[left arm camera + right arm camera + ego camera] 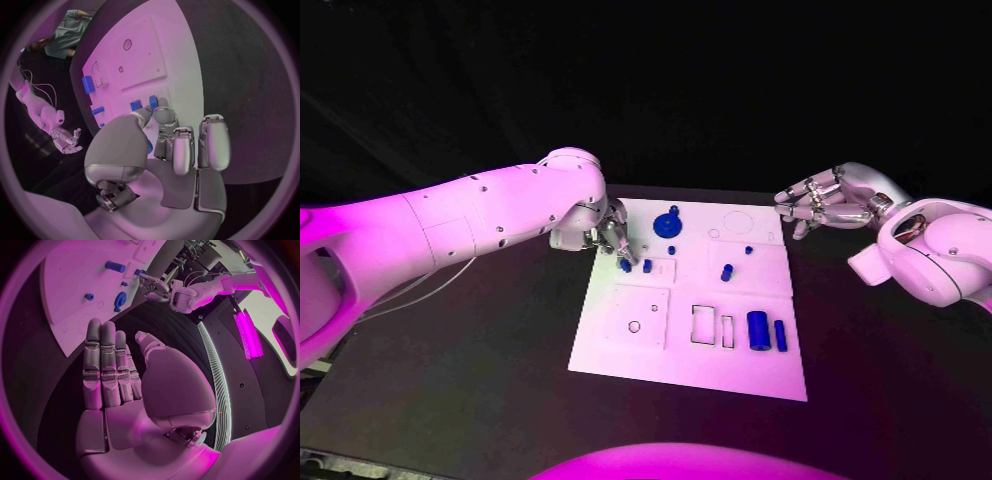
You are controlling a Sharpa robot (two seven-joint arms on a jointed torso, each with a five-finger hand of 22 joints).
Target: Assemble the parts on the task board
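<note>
Blue parts (759, 329) lie scattered on the white task board (733, 375) mid-tabletop. Left hand (607, 240) reaches over the board's far-left edge, fingertips at a small part (626, 265); grip unclear. Right hand (819, 207) hovers empty, fingers together, beyond its far-right corner.

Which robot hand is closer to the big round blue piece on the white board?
The left hand. It sits at the board's left edge, right beside the round blue piece. The right hand hovers off the board's far right corner, farther away.
</note>
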